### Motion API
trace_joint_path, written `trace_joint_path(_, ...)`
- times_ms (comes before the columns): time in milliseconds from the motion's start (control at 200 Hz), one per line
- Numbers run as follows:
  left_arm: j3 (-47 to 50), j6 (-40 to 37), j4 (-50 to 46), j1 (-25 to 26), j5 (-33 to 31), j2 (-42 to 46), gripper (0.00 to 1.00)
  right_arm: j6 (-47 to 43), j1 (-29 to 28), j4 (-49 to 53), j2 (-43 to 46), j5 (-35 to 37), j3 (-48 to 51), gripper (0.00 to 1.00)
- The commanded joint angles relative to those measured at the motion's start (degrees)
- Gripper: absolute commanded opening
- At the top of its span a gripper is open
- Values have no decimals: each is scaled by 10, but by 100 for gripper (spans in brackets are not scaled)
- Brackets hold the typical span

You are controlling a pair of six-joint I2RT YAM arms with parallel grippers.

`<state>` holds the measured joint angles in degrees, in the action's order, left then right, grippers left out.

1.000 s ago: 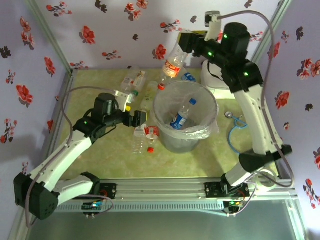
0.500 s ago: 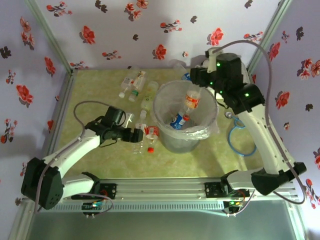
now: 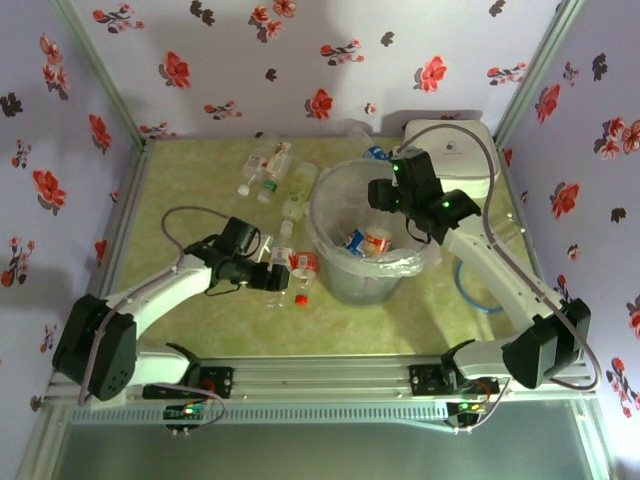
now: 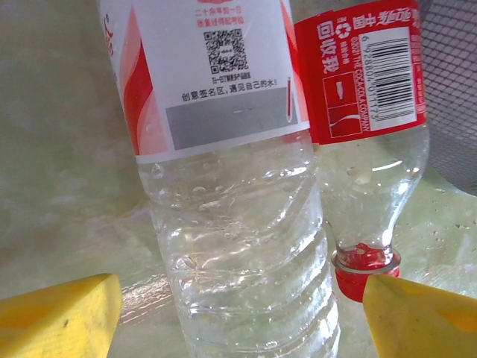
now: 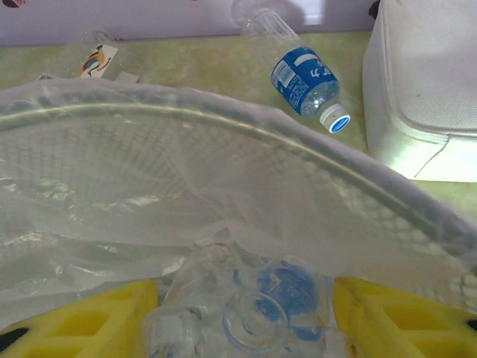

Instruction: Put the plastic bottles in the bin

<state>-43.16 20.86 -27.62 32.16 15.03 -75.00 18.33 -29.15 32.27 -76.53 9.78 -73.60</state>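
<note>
On the table (image 3: pixel 185 195), the left gripper (image 4: pixel 238 313), jaws apart, straddles a white-labelled bottle (image 4: pixel 231 194) lying against a red-labelled bottle (image 4: pixel 365 104) beside the bin (image 3: pixel 322 205). Closing without pinching the neighbour looks next. Over the bin, the right gripper (image 5: pixel 246 321) clamps a clear bottle (image 5: pixel 216 294), seemingly ready to drop. Beyond lie a blue-labelled bottle (image 5: pixel 302 78) and a white box (image 5: pixel 425 82).

The white-labelled bottle (image 4: pixel 238 246) is clear, ribbed, glossy plastic with a smooth film label; the crumpled bottle (image 5: pixel 246 321) is equally clear. The bin (image 5: pixel 149 156) has a mesh-textured translucent wall under thin wrinkled film. The desk (image 4: pixel 59 149) looks smooth, faintly shiny. The left pincer (image 4: pixel 240 313) has matt yellow plastic fingers (image 4: pixel 59 317).
</note>
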Motion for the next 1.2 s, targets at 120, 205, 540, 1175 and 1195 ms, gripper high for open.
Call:
trace_joint_path(120,4,0,12,4,-6,-24,80,11,0,-33,57,2,-24,75)
trace_joint_path(205,4,0,18,4,-3,-30,79,1,0,-27,72,4,-42,78)
trace_joint_path(540,11,1,30,6,-3,-42,69,-20,6,-63,107,8,-64,83)
trace_joint_path(1175,3,-3,42,10,-8,-101,78,-7,15,-39,79,6,-82,84)
trace_joint_path(1195,3,-3,43,10,-8,-104,76,-8,14,-34,79,7,-83,84)
